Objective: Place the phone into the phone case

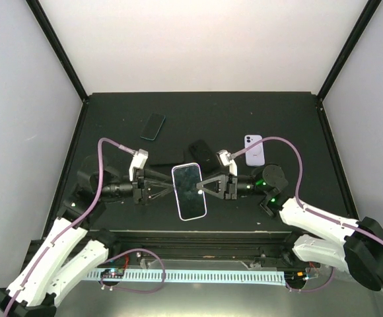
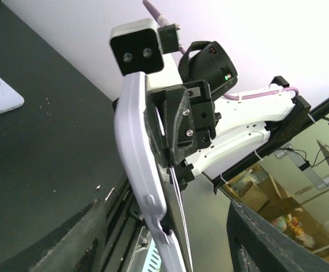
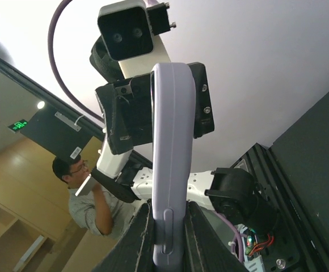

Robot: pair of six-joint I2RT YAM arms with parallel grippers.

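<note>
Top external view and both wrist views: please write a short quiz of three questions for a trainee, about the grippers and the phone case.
1. True or false: the right gripper is shut on the lavender phone case.
2. Choose one. The left gripper is:
A) shut on the case
B) open, with one finger on either side of the case's edge
C) resting on the table
3. Fill in: in the top view, the screen of the phone faces ___.

Key: 1 true; 2 B; 3 up, toward the camera.
</note>
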